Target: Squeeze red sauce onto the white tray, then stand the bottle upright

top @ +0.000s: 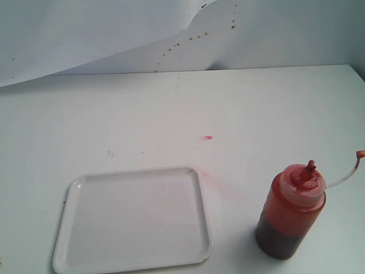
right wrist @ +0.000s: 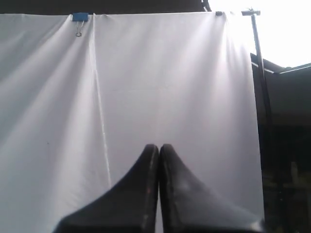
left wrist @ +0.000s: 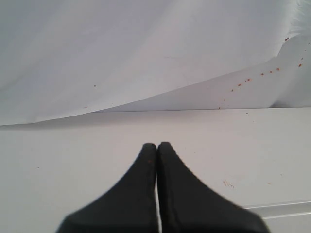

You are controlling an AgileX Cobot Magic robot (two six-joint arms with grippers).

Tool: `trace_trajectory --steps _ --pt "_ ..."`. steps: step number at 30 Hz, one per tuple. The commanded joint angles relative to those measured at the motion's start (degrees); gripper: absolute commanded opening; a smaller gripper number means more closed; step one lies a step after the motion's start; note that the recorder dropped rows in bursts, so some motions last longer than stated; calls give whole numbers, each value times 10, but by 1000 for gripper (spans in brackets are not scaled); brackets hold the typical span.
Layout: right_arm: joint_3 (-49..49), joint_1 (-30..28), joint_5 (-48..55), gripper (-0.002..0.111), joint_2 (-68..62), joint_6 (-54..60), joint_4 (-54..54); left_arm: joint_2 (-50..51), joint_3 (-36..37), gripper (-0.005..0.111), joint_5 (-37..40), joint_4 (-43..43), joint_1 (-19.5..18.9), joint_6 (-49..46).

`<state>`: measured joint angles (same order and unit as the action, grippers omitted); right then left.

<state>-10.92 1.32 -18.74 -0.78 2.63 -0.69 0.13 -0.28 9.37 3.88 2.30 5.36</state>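
Observation:
The bottle (top: 292, 212) stands upright on the table at the front right, red inside, with a whitish cap, a stained nozzle and its tethered tip cap (top: 360, 154) hanging out to the right. The white tray (top: 134, 220) lies flat at the front left; only faint pinkish smears show on it, and no red sauce blob is visible. Neither arm appears in the exterior view. My left gripper (left wrist: 157, 144) is shut with nothing in it, well above the table, and a corner of the tray's rim (left wrist: 282, 206) shows beside it. My right gripper (right wrist: 159, 146) is shut and empty, facing the white backdrop.
A small red smear (top: 209, 137) and a faint pink streak (top: 219, 181) mark the white table behind and beside the tray. A white sheet (top: 114, 28) speckled with brown spots hangs at the back. In the right wrist view a blue clip (right wrist: 79, 17) holds the backdrop.

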Motion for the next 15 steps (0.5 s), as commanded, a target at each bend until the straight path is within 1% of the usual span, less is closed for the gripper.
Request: trace_trajectory --steps 1,4,8,10,12,15 --pt "15 2 -8 0 -72 34 7 -1 3 0 -1 -3 0 1" --pt "59 2 -85 0 -163 34 33 -1 3 0 -1 -3 0 1" --pt "103 2 -153 0 -220 -5 34 -1 3 0 -1 -3 0 1" --pt "109 2 -155 0 -231 -33 32 -1 3 0 -1 -3 0 1" --pt "109 2 -100 0 -234 -31 20 -1 3 0 -1 -3 0 1" --pt "109 2 -80 0 -234 -32 -69 -1 3 0 -1 -3 0 1"
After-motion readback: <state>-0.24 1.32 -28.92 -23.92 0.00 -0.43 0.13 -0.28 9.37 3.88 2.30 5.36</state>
